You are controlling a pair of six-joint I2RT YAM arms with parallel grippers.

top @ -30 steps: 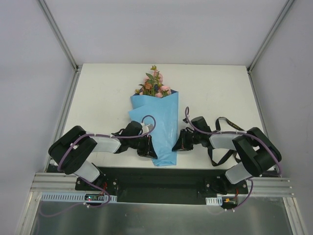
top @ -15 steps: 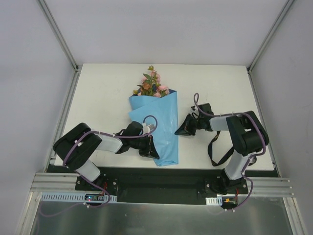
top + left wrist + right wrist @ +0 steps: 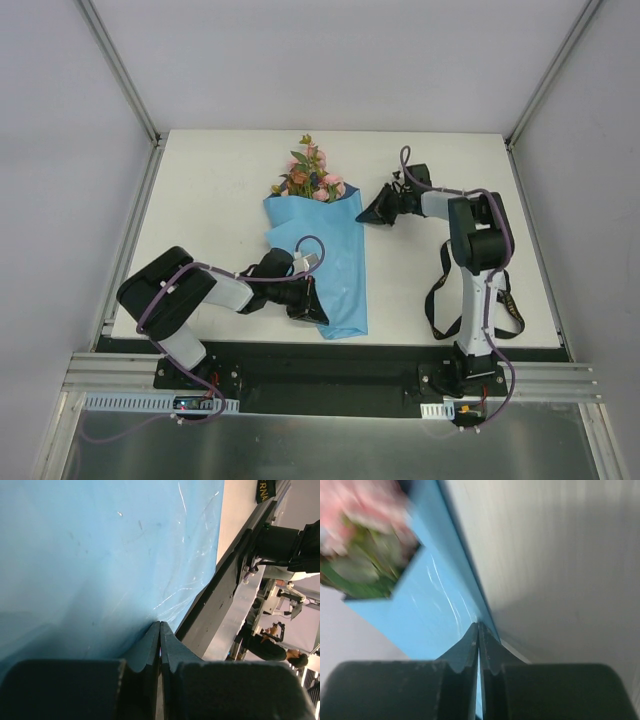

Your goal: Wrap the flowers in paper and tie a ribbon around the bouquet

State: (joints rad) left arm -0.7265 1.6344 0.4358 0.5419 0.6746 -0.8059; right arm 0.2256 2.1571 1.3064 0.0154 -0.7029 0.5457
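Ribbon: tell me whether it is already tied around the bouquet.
No: the ribbon lies loose on the table, apart from the bouquet, whose paper shows no band.

Arms: left arm [image 3: 215, 292] and right arm [image 3: 478, 290], smooth white tubes between bulky black joint housings.
Cables: purple cable [image 3: 305, 240] looped along each arm.
Hands: left hand [image 3: 160, 625] and right hand [image 3: 478, 626], matte black, tapering fingers with stepped inner edges.
Bases: black mounts [image 3: 455, 380] carrying small circuit boards.

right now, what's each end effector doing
left end effector: closed at the paper, grip cannot be told
right end effector: closed at the paper's edge, grip unclear
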